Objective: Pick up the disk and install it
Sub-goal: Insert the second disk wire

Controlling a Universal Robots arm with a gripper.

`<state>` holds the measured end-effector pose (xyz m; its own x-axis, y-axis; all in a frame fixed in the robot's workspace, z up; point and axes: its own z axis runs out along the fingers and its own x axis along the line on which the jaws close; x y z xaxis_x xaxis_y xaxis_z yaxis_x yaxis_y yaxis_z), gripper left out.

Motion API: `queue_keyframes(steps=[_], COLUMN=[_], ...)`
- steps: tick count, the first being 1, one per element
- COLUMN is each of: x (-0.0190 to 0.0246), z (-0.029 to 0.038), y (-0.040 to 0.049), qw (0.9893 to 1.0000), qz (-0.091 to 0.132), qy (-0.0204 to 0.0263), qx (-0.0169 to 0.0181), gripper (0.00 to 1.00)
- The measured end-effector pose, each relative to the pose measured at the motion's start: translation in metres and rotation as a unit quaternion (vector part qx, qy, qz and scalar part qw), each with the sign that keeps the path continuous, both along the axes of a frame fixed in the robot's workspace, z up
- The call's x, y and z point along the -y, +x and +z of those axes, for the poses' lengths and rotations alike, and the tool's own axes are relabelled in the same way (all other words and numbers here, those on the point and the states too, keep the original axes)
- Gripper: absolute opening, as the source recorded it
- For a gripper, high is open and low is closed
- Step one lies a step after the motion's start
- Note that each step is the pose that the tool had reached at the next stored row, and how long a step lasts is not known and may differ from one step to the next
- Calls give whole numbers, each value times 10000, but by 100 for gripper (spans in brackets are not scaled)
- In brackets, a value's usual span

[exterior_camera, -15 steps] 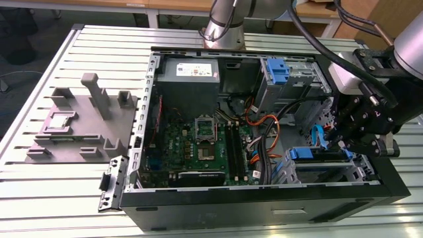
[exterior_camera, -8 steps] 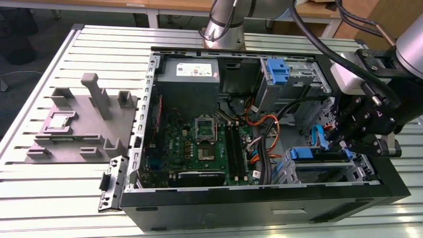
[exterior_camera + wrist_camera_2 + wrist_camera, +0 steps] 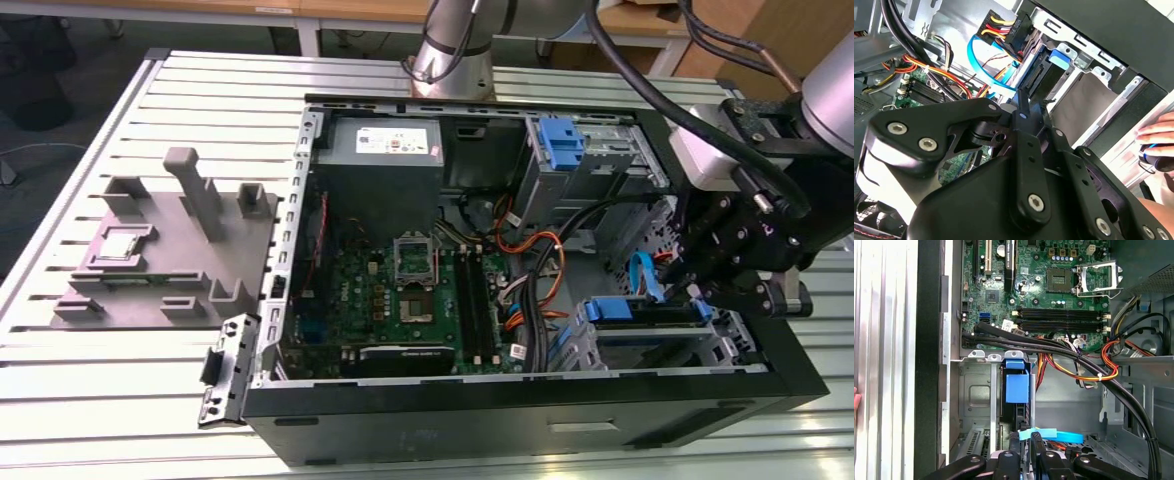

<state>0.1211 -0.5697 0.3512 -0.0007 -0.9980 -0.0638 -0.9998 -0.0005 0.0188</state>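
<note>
The disk sits edge-on in the drive bay at the open computer case's corner nearest the exterior view's right; its blue carrier (image 3: 625,309) shows there. In both wrist views the carrier's blue tab (image 3: 1017,385) (image 3: 1059,57) pokes out of the metal bay. My black gripper (image 3: 687,285) hangs over that bay, right beside the disk's end and the light blue flat cable (image 3: 1051,435). Its fingers (image 3: 1036,442) are slightly open, with nothing visible between them. Whether they touch the disk is hidden by the linkage (image 3: 1024,150).
A grey power-supply box (image 3: 384,142) with a white label and a second blue bracket (image 3: 561,140) sit at the case's far side. Black and orange cable bundles (image 3: 1074,357) cross above the bay. A grey fixture (image 3: 160,240) stands on the slotted table. A person's hand (image 3: 1154,132) rests outside the case.
</note>
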Motion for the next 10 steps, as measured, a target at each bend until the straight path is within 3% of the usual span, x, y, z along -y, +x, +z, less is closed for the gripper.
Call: queue_keyframes(steps=[5,10], x=[1,0], z=[4,68], y=[1,1], qw=[10000,10000], qz=[0,0], qy=[0,-1], qx=[0,0], gripper=[24,24])
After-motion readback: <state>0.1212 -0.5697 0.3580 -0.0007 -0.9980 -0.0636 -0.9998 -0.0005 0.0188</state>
